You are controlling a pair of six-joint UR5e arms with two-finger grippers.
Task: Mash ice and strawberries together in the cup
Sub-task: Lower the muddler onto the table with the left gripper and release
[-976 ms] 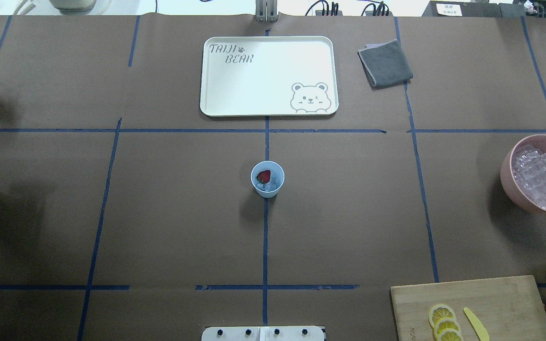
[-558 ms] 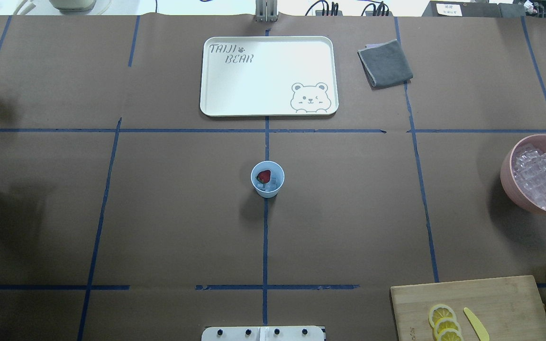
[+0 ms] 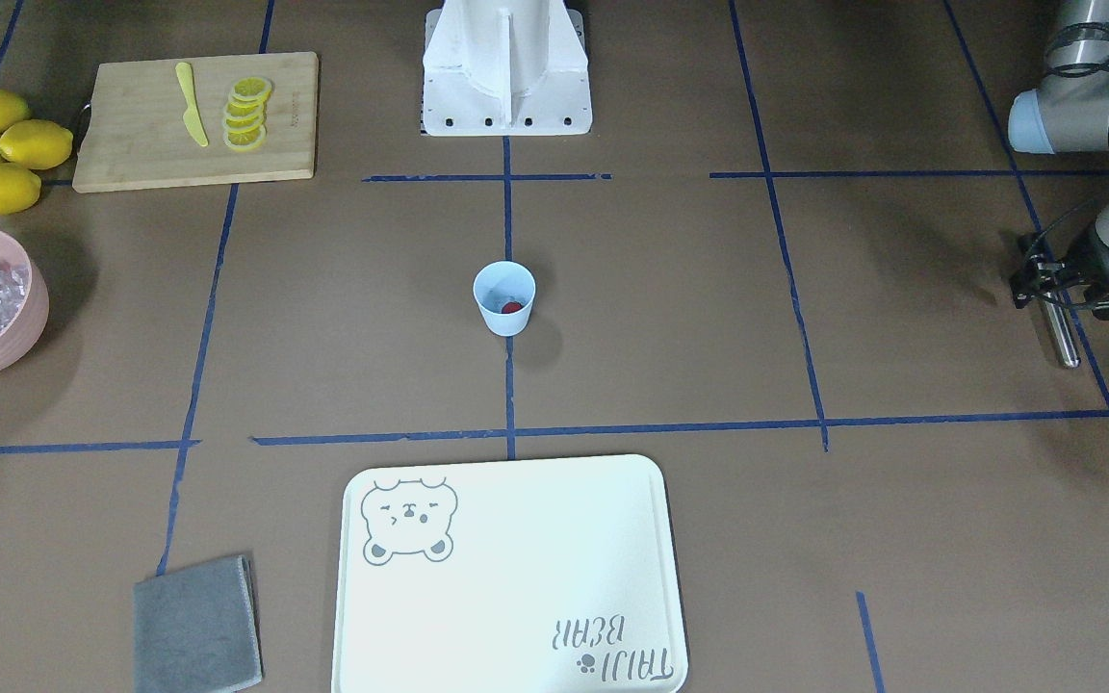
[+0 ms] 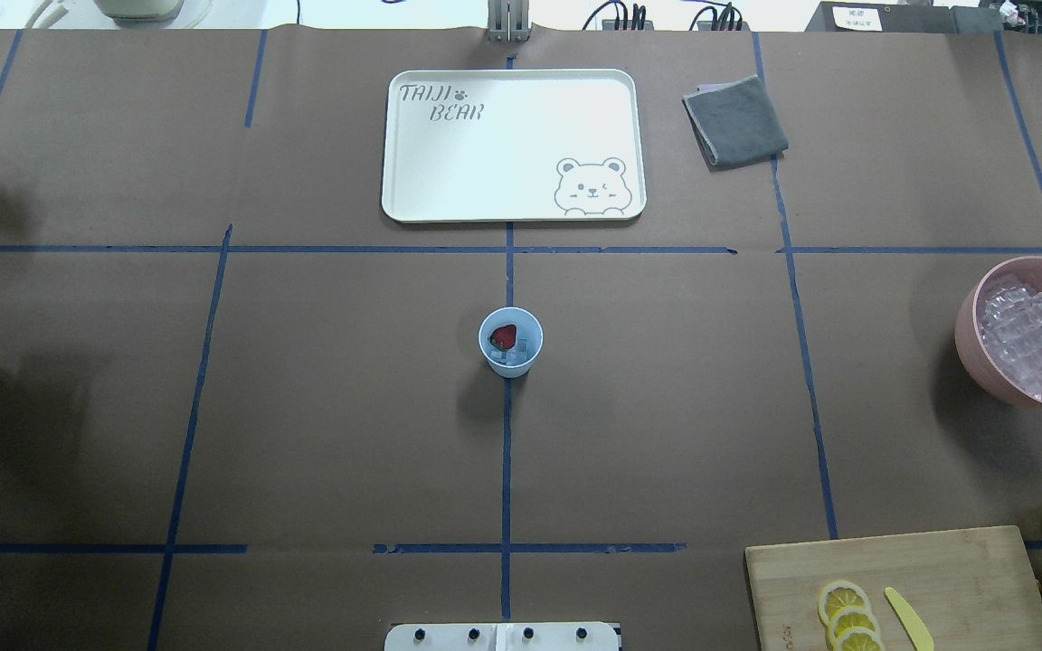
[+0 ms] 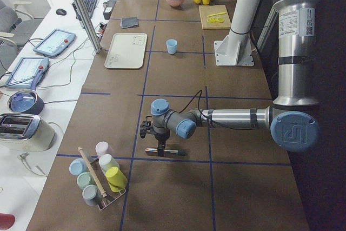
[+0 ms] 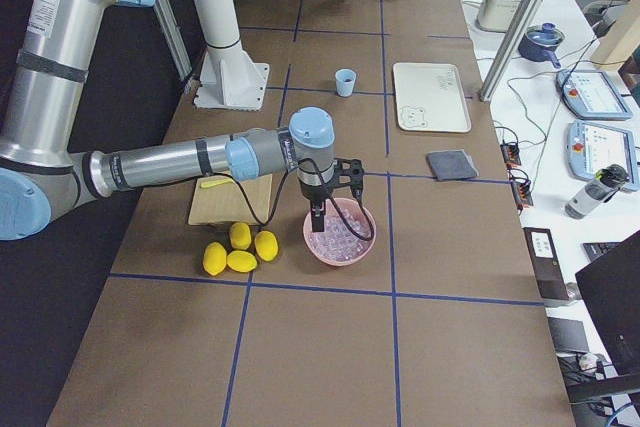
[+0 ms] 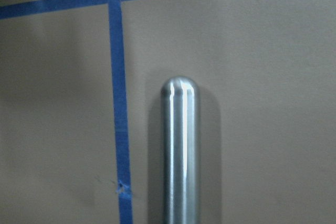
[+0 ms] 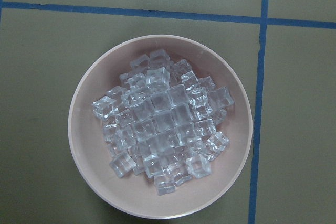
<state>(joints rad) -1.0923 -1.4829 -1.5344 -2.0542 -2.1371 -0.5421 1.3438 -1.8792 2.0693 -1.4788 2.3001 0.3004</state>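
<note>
**Status.** The cup (image 4: 510, 342) stands upright at the centre of the desk, with nothing holding it. Inside it the strawberry (image 4: 504, 337) lies on the ice (image 4: 522, 351), and both are whole, so mashing has not begun.

**Pincers.** The left pincer (image 3: 1047, 296) is near the left edge of the desk. It is open above a steel rod (image 3: 1063, 339) that lies on the surface. The right pincer (image 6: 316, 227) is over the bowl (image 4: 969, 339) at the right edge. It is open.

**Hazards.**
- The cup looks light, and an off-centre push from the rod could tip or slide it.
- The rod's tip is rounded, so hard cubes may skid aside or spring out.
- The rod is smooth steel and may slip upward under load once gripped.
</note>
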